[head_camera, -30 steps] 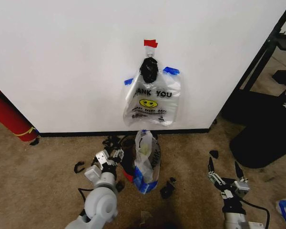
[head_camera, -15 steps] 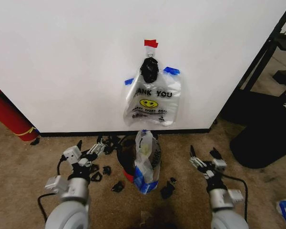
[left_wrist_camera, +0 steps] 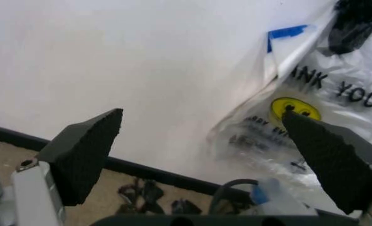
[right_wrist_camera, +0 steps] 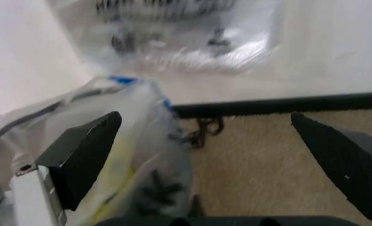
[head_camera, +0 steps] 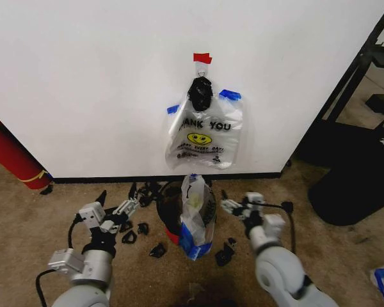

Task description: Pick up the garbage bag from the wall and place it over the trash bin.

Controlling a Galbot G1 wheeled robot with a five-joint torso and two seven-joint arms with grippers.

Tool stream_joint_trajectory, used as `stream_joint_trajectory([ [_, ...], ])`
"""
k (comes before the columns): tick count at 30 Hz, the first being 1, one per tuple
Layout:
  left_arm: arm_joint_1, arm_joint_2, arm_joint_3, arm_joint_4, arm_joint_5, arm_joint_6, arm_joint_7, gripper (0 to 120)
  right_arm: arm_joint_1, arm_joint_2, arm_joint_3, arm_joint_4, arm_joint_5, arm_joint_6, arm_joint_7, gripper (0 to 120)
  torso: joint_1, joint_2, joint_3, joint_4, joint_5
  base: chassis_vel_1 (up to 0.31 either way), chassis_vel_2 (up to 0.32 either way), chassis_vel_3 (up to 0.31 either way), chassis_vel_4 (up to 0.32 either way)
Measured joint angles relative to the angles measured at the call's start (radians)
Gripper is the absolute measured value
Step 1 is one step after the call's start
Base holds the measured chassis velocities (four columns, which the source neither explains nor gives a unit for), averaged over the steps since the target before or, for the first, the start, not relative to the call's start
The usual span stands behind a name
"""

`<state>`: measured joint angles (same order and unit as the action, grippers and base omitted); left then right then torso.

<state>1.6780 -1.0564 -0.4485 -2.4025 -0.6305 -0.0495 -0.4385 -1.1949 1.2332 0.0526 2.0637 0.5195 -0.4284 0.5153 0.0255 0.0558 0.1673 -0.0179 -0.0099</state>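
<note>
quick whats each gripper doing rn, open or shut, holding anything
Left gripper: open, holding nothing, raised beside the trash bin.
Right gripper: open, holding nothing, on the bin's other side.

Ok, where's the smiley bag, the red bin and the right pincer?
smiley bag [head_camera: 205, 137]: head view, on the yellow face.
red bin [head_camera: 172, 235]: head view, on its red lower body.
right pincer [head_camera: 234, 206]: head view, between its fingertips.
</note>
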Motion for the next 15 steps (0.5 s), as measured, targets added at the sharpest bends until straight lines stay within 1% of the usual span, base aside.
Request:
stream_joint_trajectory([
  [4, -0.001, 0.015, -0.012, -0.002, -0.016, 0.018, -0.012, 100, 0.045, 0.051, -0.075, -0.029, 0.012, -0.081, 0.138, 100, 0.000, 0.000, 0.000, -0.0001, -0.0001, 0.000, 0.000, 0.000, 0.000],
  [5, -0.001, 0.015, -0.012, -0.002, -0.016, 0.018, -0.012, 100, 0.045, 0.051, -0.075, -0.029, 0.012, -0.081, 0.138, 100, 0.000, 0.000, 0.000, -0.0001, -0.0001, 0.000, 0.000, 0.000, 0.000],
  [8, -0.018, 0.021, -0.009, 0.007, -0.032, 0.027, -0.018, 100, 0.057, 0.084, -0.099, -0.051, 0.019, -0.122, 0.213, 100, 0.000, 0.000, 0.000, -0.0003, -0.0001, 0.000, 0.000, 0.000, 0.000],
  [13, -0.043, 0.017, 0.011, 0.029, -0.049, 0.034, -0.023, 100, 0.062, 0.107, -0.094, -0.080, 0.034, -0.131, 0.269, 100, 0.000, 0.000, 0.000, -0.0003, 0.0000, 0.000, 0.000, 0.000, 0.000],
  [15, -0.056, 0.013, 0.022, 0.039, -0.052, 0.035, -0.025, 100, 0.070, 0.114, -0.084, -0.091, 0.070, -0.138, 0.299, 100, 0.000, 0.000, 0.000, -0.0004, -0.0001, 0.000, 0.000, 0.000, 0.000],
])
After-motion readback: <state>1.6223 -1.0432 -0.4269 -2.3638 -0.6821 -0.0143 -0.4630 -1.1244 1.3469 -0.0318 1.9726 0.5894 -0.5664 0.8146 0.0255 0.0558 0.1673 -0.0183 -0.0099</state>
